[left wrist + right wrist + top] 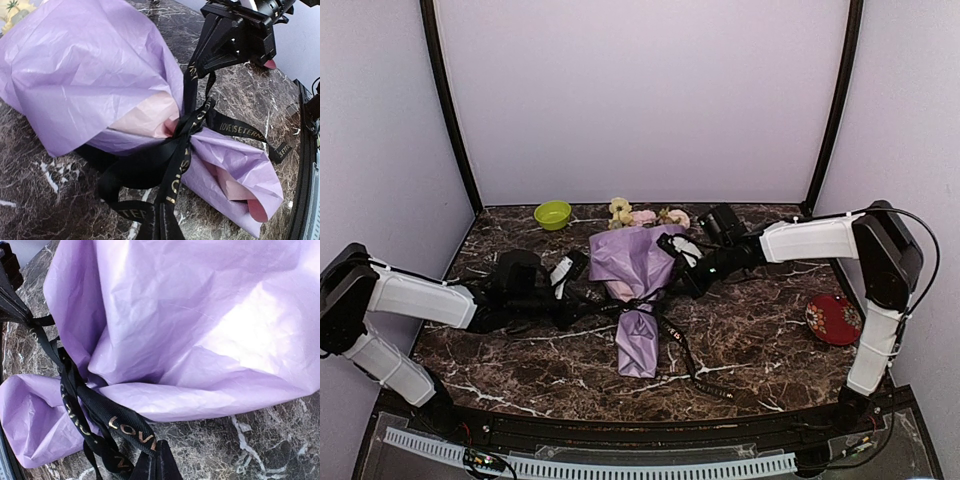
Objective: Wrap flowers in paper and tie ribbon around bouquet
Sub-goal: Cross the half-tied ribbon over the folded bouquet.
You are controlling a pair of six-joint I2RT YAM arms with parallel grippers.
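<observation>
Left gripper (161, 221): pinched shut on a strand of the ribbon (186, 126), which runs from the knot straight into its closed tips. It sits low over the table (520, 360), on the left side of the bouquet (635, 262).
Right gripper (157, 461): likewise clamped on a ribbon strand, whose gold lettering disappears between its closed tips. It is on the bouquet's right side, facing the left gripper across the paper (85, 65).
Ribbon: black with gold lettering, cinched around the bouquet's narrow waist and gathered into a knot there. One strand runs to each gripper, and a loose tail trails over the table toward the near edge on the right.
Paper: lilac and creased, wrapped into a cone. It is pinched in where the ribbon crosses it, flaring wide on the far side and shorter on the near side, with a pinkish inner face showing at the openings.
Flowers (642, 214): pale pink and yellow heads poking out of the cone's wide far end; stems hidden inside.
Bouquet: lying flat at mid-table, wide end away from the arm bases.
Table: dark marble with white veins.
Green bowl (552, 213): at the far edge, left of the flowers, not touching them.
Red dish (833, 320): on the right side, well apart from the bouquet — beside the right arm.
</observation>
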